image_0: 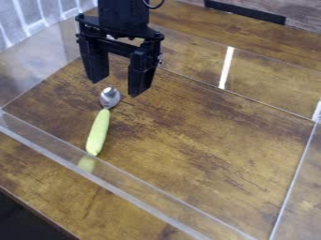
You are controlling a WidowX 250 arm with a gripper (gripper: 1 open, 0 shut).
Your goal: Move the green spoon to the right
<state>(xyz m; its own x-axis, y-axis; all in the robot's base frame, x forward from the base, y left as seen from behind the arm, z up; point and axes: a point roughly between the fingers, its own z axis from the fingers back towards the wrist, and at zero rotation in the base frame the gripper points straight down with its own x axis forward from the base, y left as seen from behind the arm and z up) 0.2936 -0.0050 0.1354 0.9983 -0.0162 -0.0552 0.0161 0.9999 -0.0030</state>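
Gripper hangs spread above the green spoon (centre-left); the rounded handle could slip sideways when pinched.

1. A wooden table with dark, streaked grain fills most of the view, its surface glossy.
2. A clear plastic wall runs along the near edge of the table, with another clear wall rising at the right side.
3. A bright streak of reflected light lies on the clear back wall toward the right.
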